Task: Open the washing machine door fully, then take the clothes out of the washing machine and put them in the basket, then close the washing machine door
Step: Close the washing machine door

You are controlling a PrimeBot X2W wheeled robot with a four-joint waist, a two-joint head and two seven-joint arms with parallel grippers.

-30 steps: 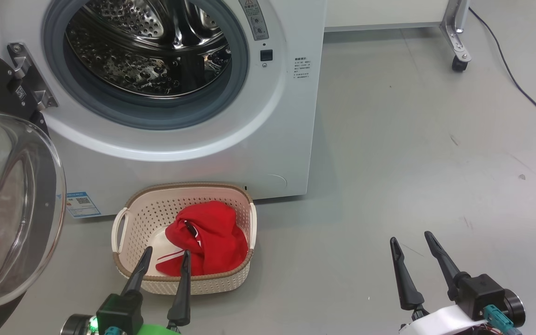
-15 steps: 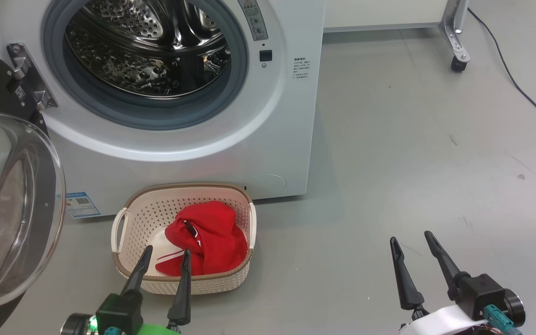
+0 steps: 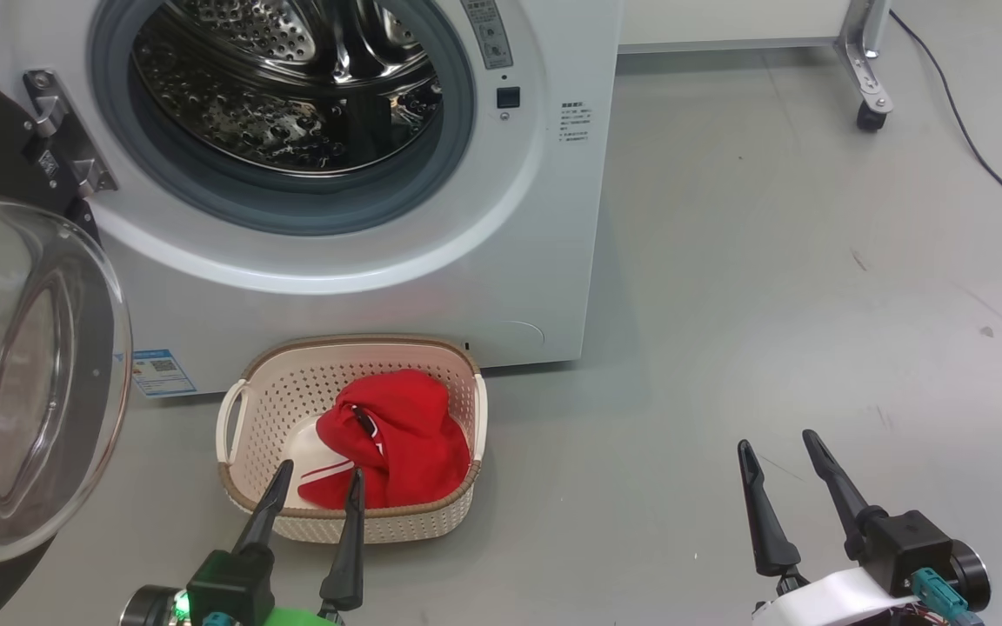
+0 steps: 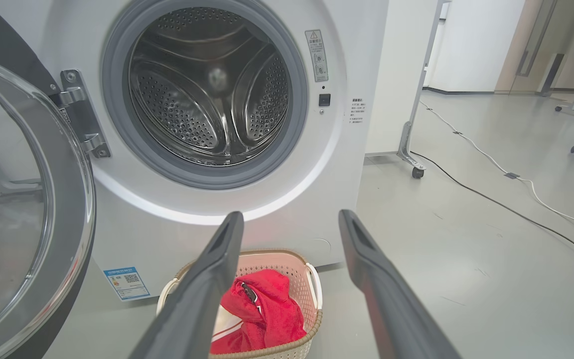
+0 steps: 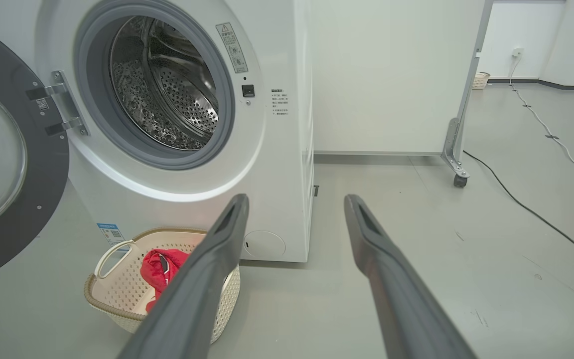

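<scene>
The white washing machine [image 3: 544,217] stands with its door [image 3: 31,374] swung wide open at the left, the clear glass bowl bulging toward me. No cloth shows in the steel drum [image 3: 292,78]. The red clothes [image 3: 397,439] lie in the cream basket [image 3: 349,352] on the floor in front of the machine. My left gripper [image 3: 320,471] hangs open just above the basket's near rim, nothing between its fingers. Over bare floor far to the right, my right gripper [image 3: 778,445] is open too. The left wrist view shows the left gripper [image 4: 291,219] before the drum [image 4: 212,94] and the clothes [image 4: 267,314].
A white panel on a metal leg with a caster [image 3: 871,117] stands behind the machine at the right. A black cable [image 3: 971,148] runs across the grey floor there. The open door takes up the space at my left.
The whole head view has shifted slightly right and up, so the camera moved. Both grippers keep their places and stay open.
</scene>
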